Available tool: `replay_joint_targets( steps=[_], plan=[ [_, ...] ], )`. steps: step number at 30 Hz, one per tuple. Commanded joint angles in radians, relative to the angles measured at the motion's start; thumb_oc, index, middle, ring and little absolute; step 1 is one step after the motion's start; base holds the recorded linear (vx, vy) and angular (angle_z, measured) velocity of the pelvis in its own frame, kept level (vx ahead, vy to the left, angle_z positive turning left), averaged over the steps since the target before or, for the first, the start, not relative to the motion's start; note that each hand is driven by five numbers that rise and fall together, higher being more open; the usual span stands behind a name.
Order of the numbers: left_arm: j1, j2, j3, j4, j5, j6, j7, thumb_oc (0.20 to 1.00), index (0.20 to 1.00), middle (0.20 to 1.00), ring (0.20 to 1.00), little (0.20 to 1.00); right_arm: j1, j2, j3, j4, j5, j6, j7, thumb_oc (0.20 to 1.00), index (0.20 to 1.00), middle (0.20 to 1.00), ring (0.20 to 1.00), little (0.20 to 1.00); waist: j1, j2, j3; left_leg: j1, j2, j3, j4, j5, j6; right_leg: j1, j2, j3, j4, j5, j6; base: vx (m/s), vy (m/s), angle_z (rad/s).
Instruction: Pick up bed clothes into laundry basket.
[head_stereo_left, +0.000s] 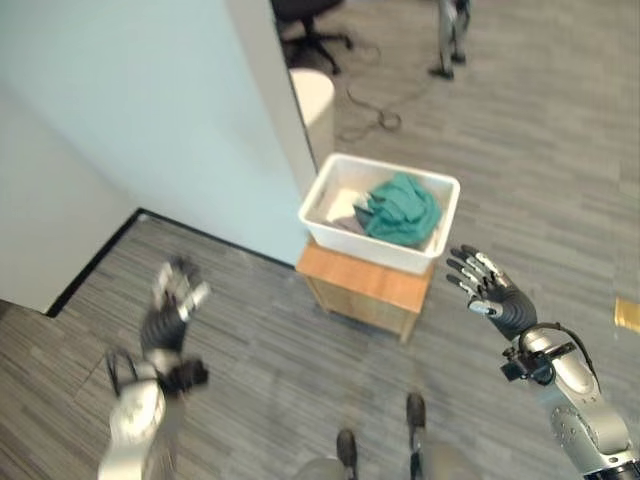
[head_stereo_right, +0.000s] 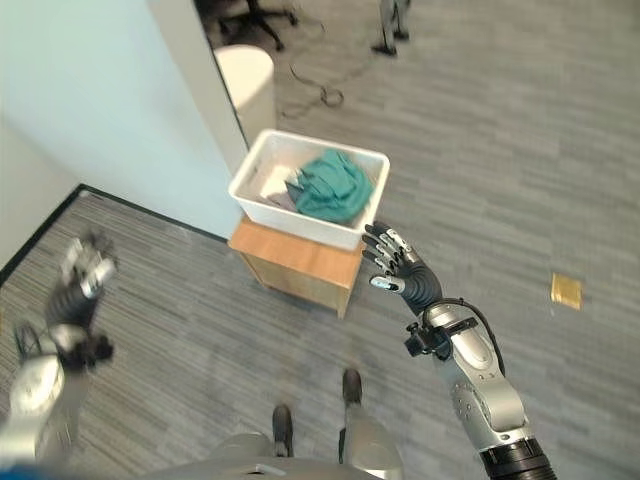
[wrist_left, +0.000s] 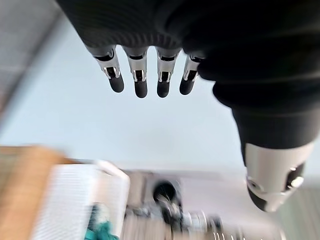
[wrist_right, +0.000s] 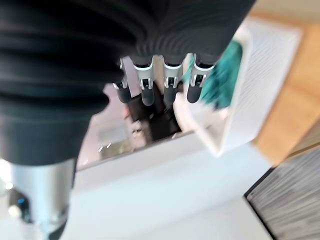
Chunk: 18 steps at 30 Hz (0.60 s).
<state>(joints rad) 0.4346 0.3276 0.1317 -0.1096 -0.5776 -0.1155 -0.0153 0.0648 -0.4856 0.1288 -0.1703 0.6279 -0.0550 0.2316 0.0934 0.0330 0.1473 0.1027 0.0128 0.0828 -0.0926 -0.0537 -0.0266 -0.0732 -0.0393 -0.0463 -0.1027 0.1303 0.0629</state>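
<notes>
— Where are the bed clothes now?

— A teal green cloth (head_stereo_left: 402, 208) lies crumpled inside the white laundry basket (head_stereo_left: 440, 226), toward its right side. Some pale and grey cloth (head_stereo_left: 345, 211) lies beside it at the left wall of the basket. The basket stands on a small wooden stand (head_stereo_left: 367, 285), near the corner of a pale blue wall (head_stereo_left: 150, 120).

— And the hands?

— The right hand (head_stereo_left: 487, 287) is raised just beside the right front corner of the basket, fingers straight and spread, holding nothing. The left hand (head_stereo_left: 172, 295) is up over the grey floor (head_stereo_left: 540, 130), well apart from the basket; its fingers are extended, and it is empty too.

— Anything behind?

— A cream round bin (head_stereo_left: 314, 101) beside the wall, and an office chair base (head_stereo_left: 310, 38) further back.
</notes>
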Motion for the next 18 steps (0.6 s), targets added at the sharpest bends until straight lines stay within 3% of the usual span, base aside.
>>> replay_joint_targets(
  steps=[1,3,4,5,6,7,8,9,11,12,13,14,17,18],
  plan=[
    [-0.098,0.015,-0.014,0.023,-0.084,-0.004,-0.054,1.000,1.000,1.000,1.000,1.000,-0.064,0.031,0.031,-0.005,-0.044,-0.023,0.003,1.000,1.000,1.000,1.000,1.000,0.065,-0.018,-0.050,-0.050,-0.029,-0.200,0.010,0.078,0.035,0.066,-0.104,-0.069,0.146,-0.085,0.072,0.10,0.054,0.72],
    [-0.088,-0.022,-0.020,0.032,-0.095,0.013,-0.044,1.000,1.000,1.000,1.000,1.000,-0.104,0.071,0.048,0.022,-0.050,-0.021,-0.032,1.000,1.000,1.000,1.000,1.000,0.118,-0.020,-0.043,-0.038,-0.044,-0.268,0.030,0.066,0.058,0.065,-0.137,-0.116,0.275,-0.107,0.075,0.04,0.070,0.93],
    [-0.089,-0.019,-0.013,0.032,-0.072,0.013,-0.038,1.000,1.000,1.000,1.000,1.000,-0.109,0.087,0.047,0.021,-0.046,-0.022,-0.039,1.000,1.000,1.000,1.000,1.000,0.124,-0.024,-0.042,-0.043,-0.055,-0.290,0.043,0.063,0.071,0.041,-0.154,-0.126,0.347,-0.071,0.082,0.03,0.155,1.25],
    [-0.111,-0.008,-0.018,0.042,-0.044,0.011,-0.008,1.000,1.000,1.000,1.000,1.000,-0.123,0.131,0.065,0.039,-0.021,-0.026,-0.068,1.000,1.000,1.000,1.000,1.000,0.145,-0.020,-0.037,-0.039,-0.080,-0.343,0.075,0.057,0.096,-0.007,-0.172,-0.108,0.552,0.014,0.084,0.01,0.142,1.39],
    [-0.112,-0.007,-0.018,0.042,-0.044,0.011,-0.008,1.000,1.000,1.000,1.000,1.000,-0.124,0.131,0.065,0.039,-0.021,-0.026,-0.068,1.000,1.000,1.000,1.000,1.000,0.144,-0.021,-0.040,-0.046,-0.082,-0.344,0.077,0.060,0.097,-0.012,-0.173,-0.108,0.550,0.018,0.085,0.05,0.176,1.11],
    [-0.112,-0.010,-0.002,0.039,-0.045,0.011,0.010,1.000,1.000,1.000,1.000,1.000,-0.133,0.156,0.079,0.040,-0.008,-0.022,-0.078,1.000,1.000,1.000,1.000,1.000,0.154,-0.013,-0.032,-0.030,-0.094,-0.375,0.086,0.055,0.107,-0.052,-0.186,-0.084,0.639,0.069,0.080,0.03,0.072,0.99],
    [-0.120,0.001,0.001,0.039,-0.033,0.012,0.015,1.000,1.000,1.000,1.000,1.000,-0.123,0.162,0.079,0.035,-0.011,-0.025,-0.078,1.000,1.000,1.000,1.000,1.000,0.150,-0.008,-0.029,-0.028,-0.094,-0.408,0.093,0.056,0.110,-0.084,-0.172,-0.039,0.696,0.077,0.073,0.06,0.036,0.94],
    [-0.140,0.018,-0.004,0.045,-0.011,0.008,0.022,1.000,1.000,1.000,1.000,1.000,-0.107,0.159,0.065,0.026,-0.023,-0.030,-0.081,1.000,1.000,1.000,1.000,1.000,0.135,-0.006,-0.033,-0.034,-0.093,-0.457,0.103,0.061,0.107,-0.115,-0.120,0.032,0.717,0.066,0.064,0.10,-0.051,0.96],
    [-0.160,0.019,0.011,0.034,0.012,-0.003,0.037,1.000,1.000,1.000,1.000,1.000,-0.087,0.147,0.046,0.003,-0.039,-0.024,-0.075,1.000,1.000,1.000,1.000,1.000,0.115,-0.010,-0.045,-0.012,-0.095,-0.530,0.095,0.057,0.086,-0.133,-0.064,0.124,0.637,-0.011,0.039,0.22,-0.102,1.40],
    [-0.172,0.019,0.026,0.017,0.021,-0.016,0.045,1.000,1.000,1.000,1.000,1.000,-0.078,0.141,0.033,0.005,-0.030,-0.027,-0.073,1.000,1.000,1.000,1.000,1.000,0.107,-0.008,-0.049,-0.010,-0.099,-0.582,0.097,0.056,0.073,-0.144,-0.038,0.187,0.530,-0.057,0.036,0.34,-0.133,2.03],
    [-0.179,0.013,0.024,0.015,0.016,-0.026,0.051,1.000,1.000,1.000,1.000,1.000,-0.061,0.135,0.014,0.010,-0.022,-0.030,-0.072,1.000,1.000,1.000,1.000,1.000,0.088,-0.006,-0.053,-0.007,-0.106,-0.636,0.098,0.057,0.061,-0.137,-0.011,0.266,0.422,-0.097,0.041,0.40,-0.145,2.02],
    [-0.216,0.015,-0.009,0.034,0.011,-0.034,0.053,1.000,1.000,1.000,1.000,1.000,0.000,0.122,-0.044,-0.002,-0.014,-0.039,-0.086,1.000,1.000,1.000,1.000,1.000,0.034,-0.007,-0.044,-0.002,-0.130,-0.720,0.090,0.067,0.045,-0.127,0.031,0.420,0.290,-0.099,0.065,0.27,-0.071,1.71],
    [-0.236,0.022,-0.027,0.041,0.023,-0.038,0.061,1.000,1.000,1.000,1.000,1.000,0.034,0.115,-0.071,-0.007,-0.015,-0.041,-0.094,1.000,1.000,1.000,1.000,1.000,0.002,-0.011,-0.040,-0.011,-0.136,-0.740,0.087,0.075,0.035,-0.125,0.022,0.456,0.245,-0.082,0.079,0.10,-0.105,2.17],
    [-0.234,0.014,-0.036,0.036,0.065,-0.032,0.073,1.000,1.000,1.000,1.000,1.000,0.095,0.118,-0.103,-0.012,-0.009,-0.030,-0.095,1.000,1.000,1.000,1.000,1.000,-0.001,-0.030,-0.038,-0.009,-0.132,-0.720,0.086,0.057,0.008,-0.074,-0.021,0.366,0.202,-0.086,0.079,0.08,-0.251,1.98]
  ],
)
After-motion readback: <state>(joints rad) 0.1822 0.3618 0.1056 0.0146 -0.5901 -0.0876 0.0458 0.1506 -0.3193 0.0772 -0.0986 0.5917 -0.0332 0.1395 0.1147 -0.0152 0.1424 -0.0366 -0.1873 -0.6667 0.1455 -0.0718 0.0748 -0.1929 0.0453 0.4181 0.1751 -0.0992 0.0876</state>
